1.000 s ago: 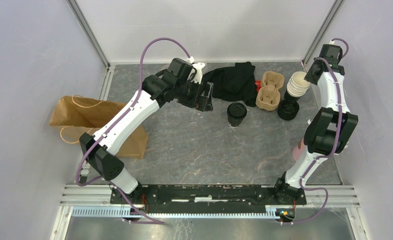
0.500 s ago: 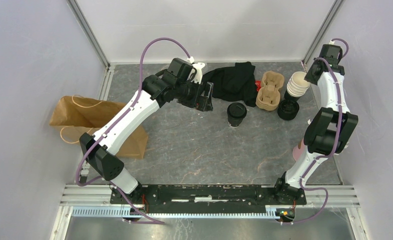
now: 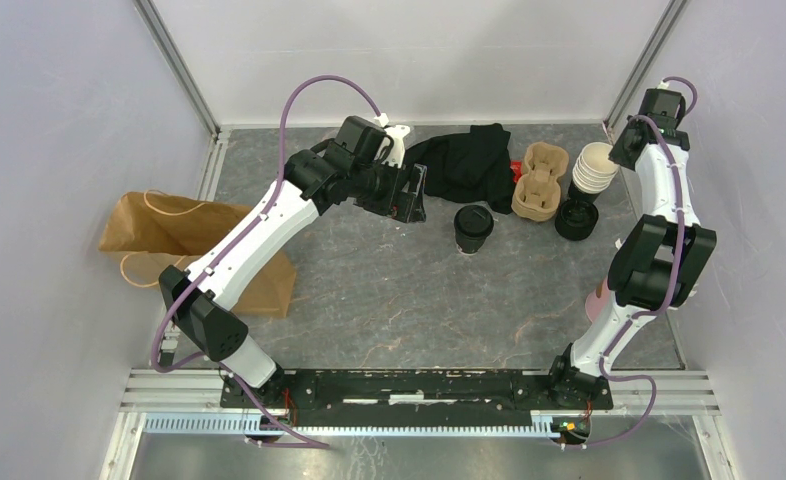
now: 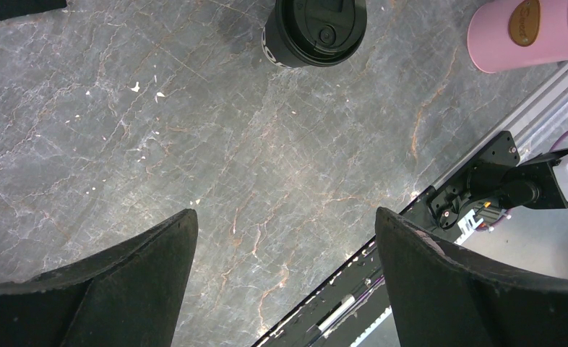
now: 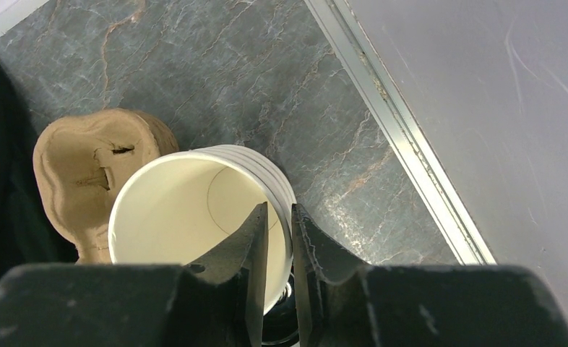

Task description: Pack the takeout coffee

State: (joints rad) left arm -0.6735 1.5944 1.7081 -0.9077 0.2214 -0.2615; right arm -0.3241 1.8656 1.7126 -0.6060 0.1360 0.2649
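Left end effector [image 4: 282,213] hangs wide open and empty above the desk [image 4: 122,144]; right end effector [image 5: 279,207] pinches the top stacked cup [image 5: 187,210] by its rim.

Overhead camera spans the table [image 3: 389,290]; close, downward wrist cameras share its lidded cup [image 3: 473,224] and cup stack [image 3: 596,166].

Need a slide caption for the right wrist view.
Right gripper straddles the rim of the cup stack, one jaw inside; carrier alongside.
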